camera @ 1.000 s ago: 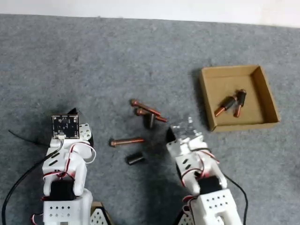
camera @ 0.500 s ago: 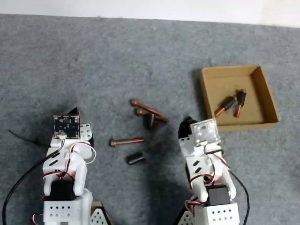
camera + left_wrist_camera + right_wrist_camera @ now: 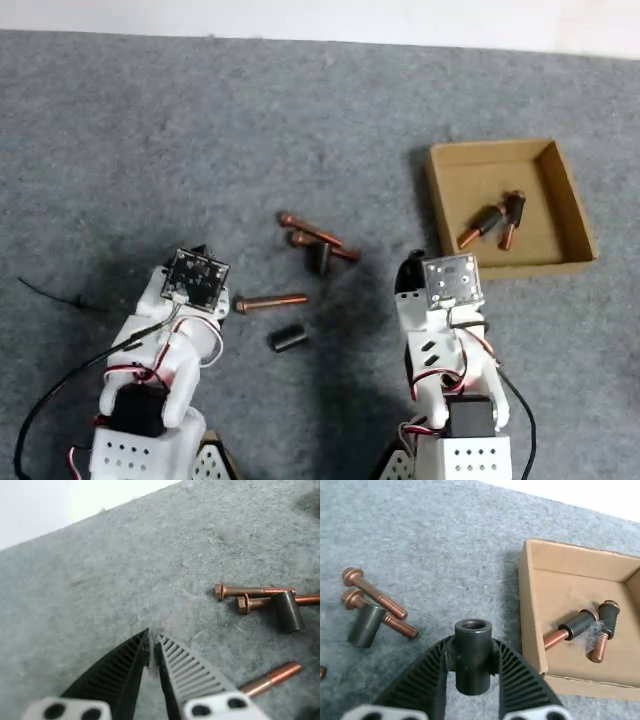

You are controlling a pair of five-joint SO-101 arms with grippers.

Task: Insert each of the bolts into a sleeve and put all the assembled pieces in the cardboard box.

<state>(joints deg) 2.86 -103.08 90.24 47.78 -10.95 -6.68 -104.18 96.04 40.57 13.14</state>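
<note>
My right gripper is shut on an upright black sleeve, held above the carpet just left of the cardboard box. Two assembled pieces lie inside the box. My left gripper is shut with nothing in it, above bare carpet. In the high view it sits left of a lone copper bolt. Two more bolts lie side by side, one against a loose sleeve. Another sleeve lies near the front.
Grey carpet covers the table, with open room across the back and left. A thin black cable trails at the left. The box stands at the right, its near wall close to my right arm.
My left arm has swung right, toward the lone bolt. My right arm has shifted right with the sleeve, closer to the box.
</note>
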